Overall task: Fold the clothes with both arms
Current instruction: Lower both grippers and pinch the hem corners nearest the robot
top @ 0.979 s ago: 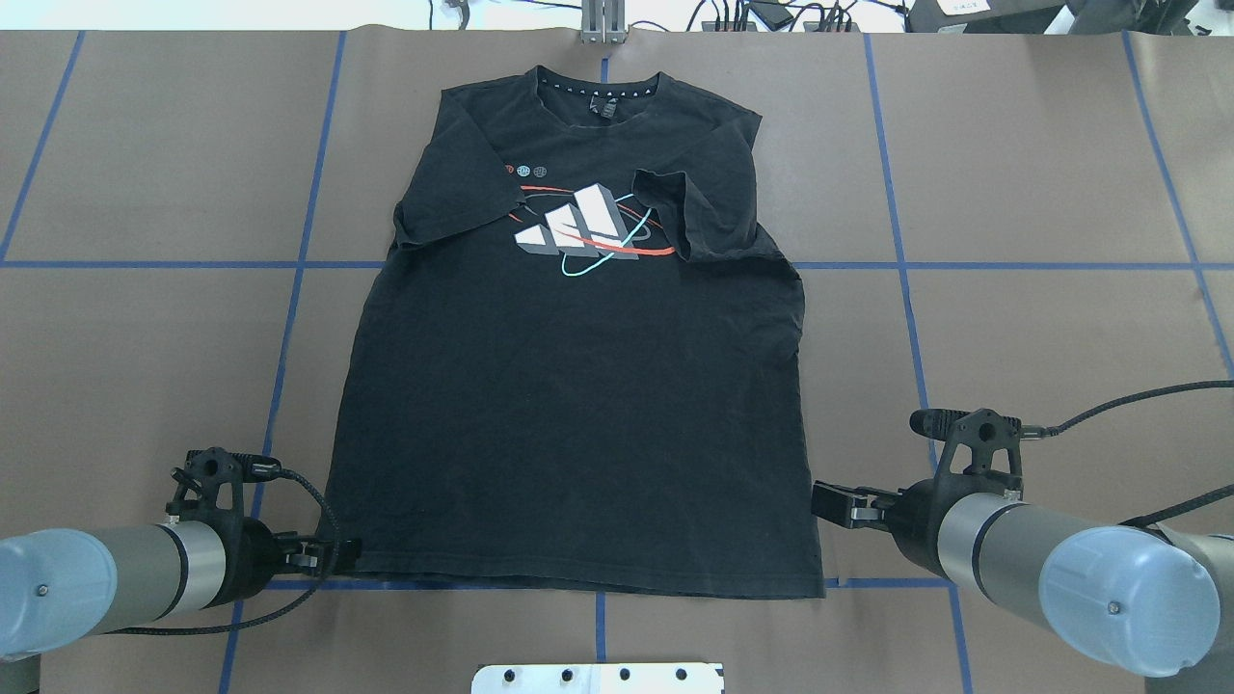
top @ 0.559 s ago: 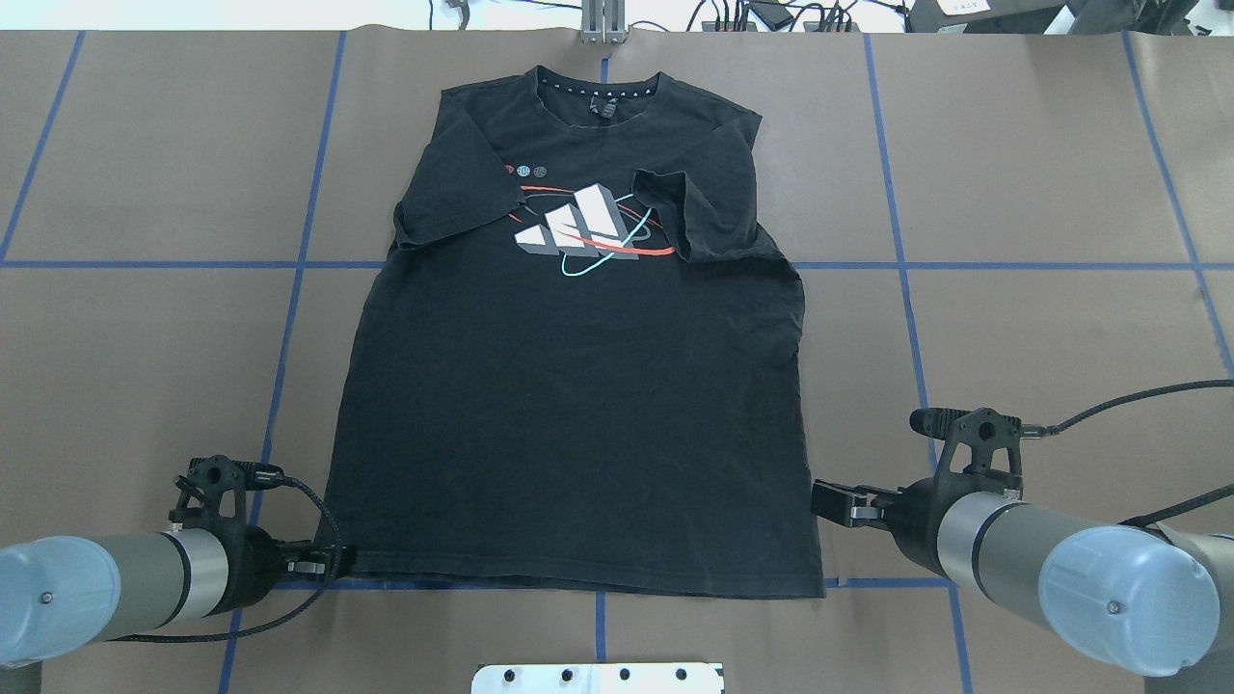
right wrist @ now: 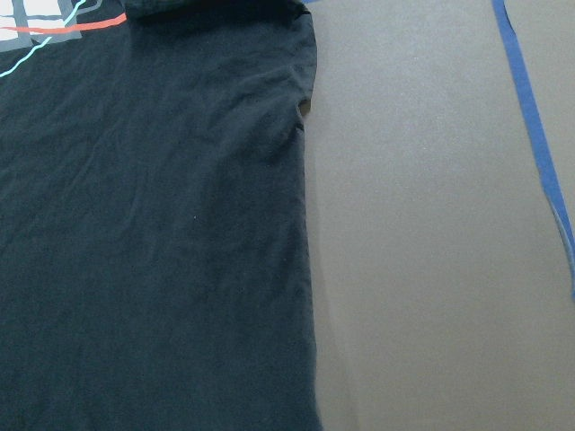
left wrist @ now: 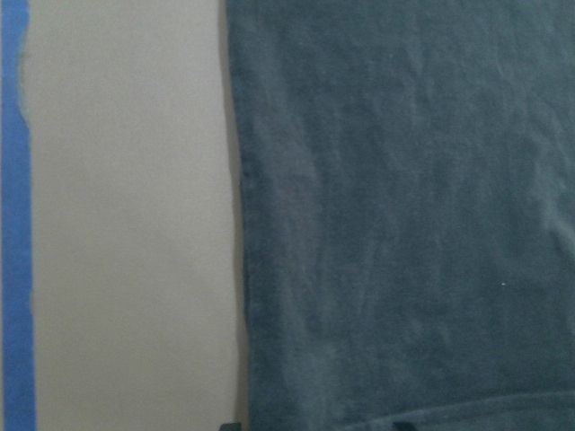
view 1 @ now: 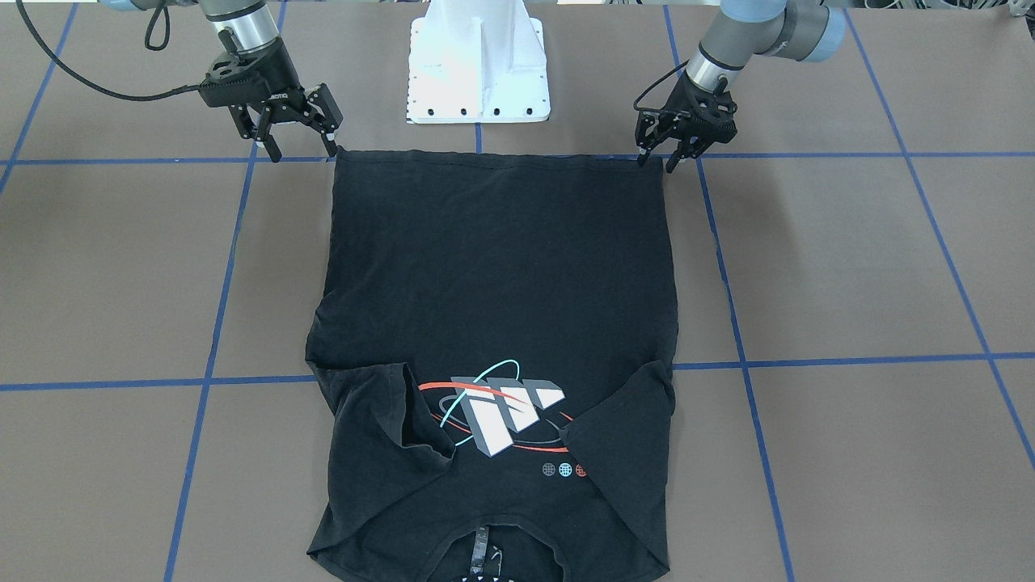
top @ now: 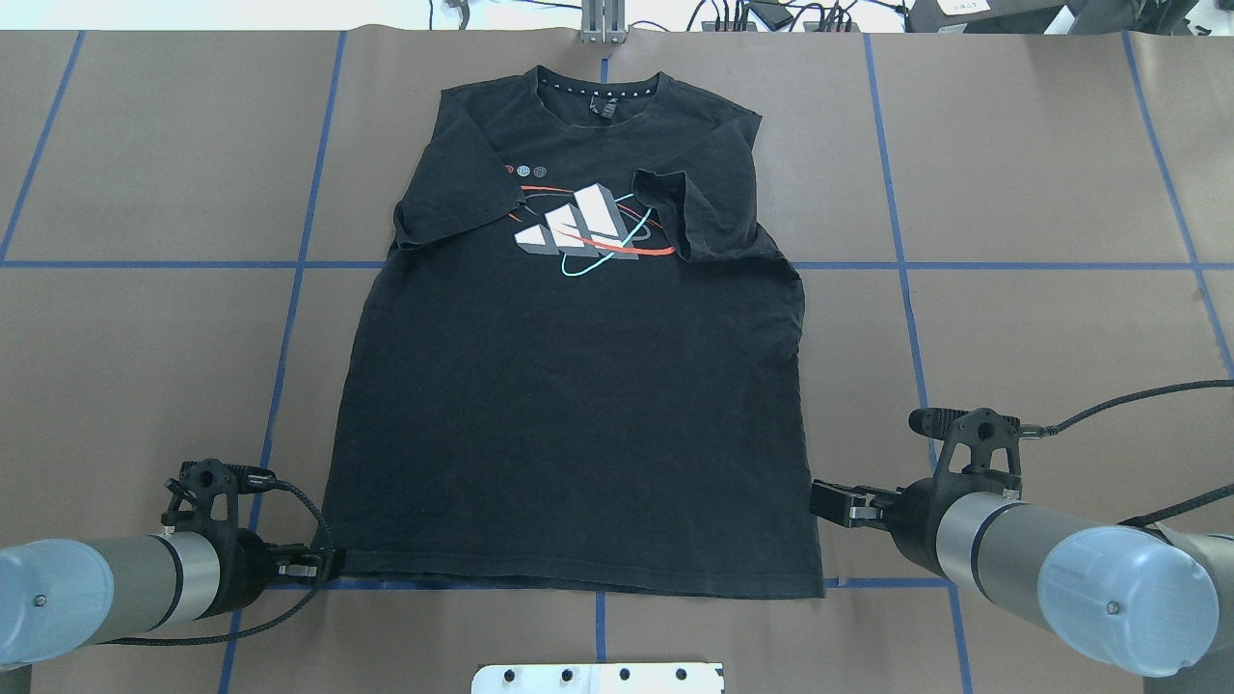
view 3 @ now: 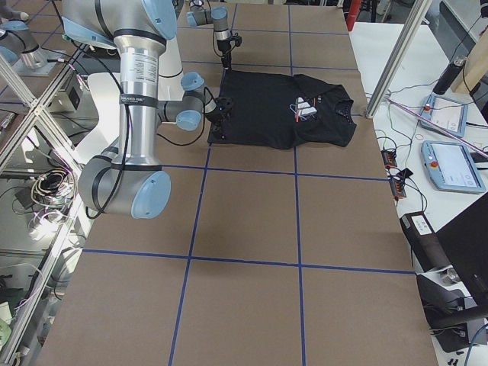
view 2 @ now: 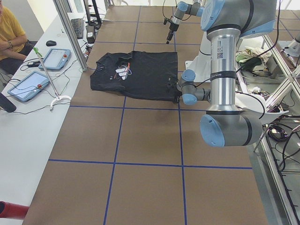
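Facing the robot, we see the shirt (view 1: pixel 501 267) flat on the table (view 1: pixel 849 267), sleeves (view 1: pixel 380 420) folded inward; the right claw (view 1: pixel 302 151) and left claw (view 1: pixel 656 163) stand spread apart at its hem corners. Overhead, its collar (top: pixel 598 92) lies farthest from them.

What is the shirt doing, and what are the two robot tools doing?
T-shirt: lying flat, print up, both sleeves folded inward.
Left tool: open, at one corner of the hem.
Right tool: open, beside the other corner.
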Tool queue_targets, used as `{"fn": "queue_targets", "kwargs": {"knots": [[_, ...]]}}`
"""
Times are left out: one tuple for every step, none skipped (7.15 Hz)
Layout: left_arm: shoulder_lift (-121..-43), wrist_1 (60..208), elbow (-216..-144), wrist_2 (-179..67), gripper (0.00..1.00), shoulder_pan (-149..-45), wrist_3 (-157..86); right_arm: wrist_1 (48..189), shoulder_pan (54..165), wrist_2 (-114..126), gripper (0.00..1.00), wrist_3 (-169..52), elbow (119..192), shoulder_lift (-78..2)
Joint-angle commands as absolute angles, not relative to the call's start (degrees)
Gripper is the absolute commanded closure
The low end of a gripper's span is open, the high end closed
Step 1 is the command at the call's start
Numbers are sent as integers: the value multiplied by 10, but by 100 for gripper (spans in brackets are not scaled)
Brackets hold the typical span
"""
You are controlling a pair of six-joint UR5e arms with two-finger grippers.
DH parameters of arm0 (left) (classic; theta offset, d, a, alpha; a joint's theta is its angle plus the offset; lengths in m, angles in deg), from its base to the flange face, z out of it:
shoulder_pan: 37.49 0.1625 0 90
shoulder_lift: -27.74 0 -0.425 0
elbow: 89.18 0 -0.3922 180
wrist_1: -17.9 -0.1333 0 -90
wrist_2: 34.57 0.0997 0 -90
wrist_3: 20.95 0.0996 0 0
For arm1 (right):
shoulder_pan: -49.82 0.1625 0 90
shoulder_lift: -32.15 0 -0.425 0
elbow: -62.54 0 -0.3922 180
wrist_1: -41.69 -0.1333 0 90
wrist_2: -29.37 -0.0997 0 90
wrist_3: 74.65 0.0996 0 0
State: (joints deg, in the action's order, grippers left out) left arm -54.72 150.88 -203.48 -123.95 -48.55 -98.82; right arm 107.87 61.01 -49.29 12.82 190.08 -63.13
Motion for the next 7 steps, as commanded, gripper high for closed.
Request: {"fn": "queue_targets", "kwargs": {"knots": [[-546, 1509, -2038, -1240, 78, -486, -989, 1079, 610, -493, 0, 128, 1901, -631], [-546, 1510, -2038, -1241, 100, -485, -989, 1079, 610, -493, 0, 128, 1901, -631], [-546, 1510, -2038, -1240, 100, -486, -989, 1079, 610, -493, 0, 128, 1901, -631], [-546, 1510, -2042, -1238, 100, -486, -989, 1079, 606, -493, 0, 129, 1898, -631], [-546, 1509, -2054, -1239, 100, -486, -989, 1079, 586, -464, 0, 130, 1890, -631], [-546, 1509, -2060, -1240, 100, -486, -988, 1078, 557, -427, 0, 131, 1871, -627], [-546, 1509, -2061, -1240, 100, -486, -989, 1078, 534, -398, 1, 159, 1846, -623]]}}
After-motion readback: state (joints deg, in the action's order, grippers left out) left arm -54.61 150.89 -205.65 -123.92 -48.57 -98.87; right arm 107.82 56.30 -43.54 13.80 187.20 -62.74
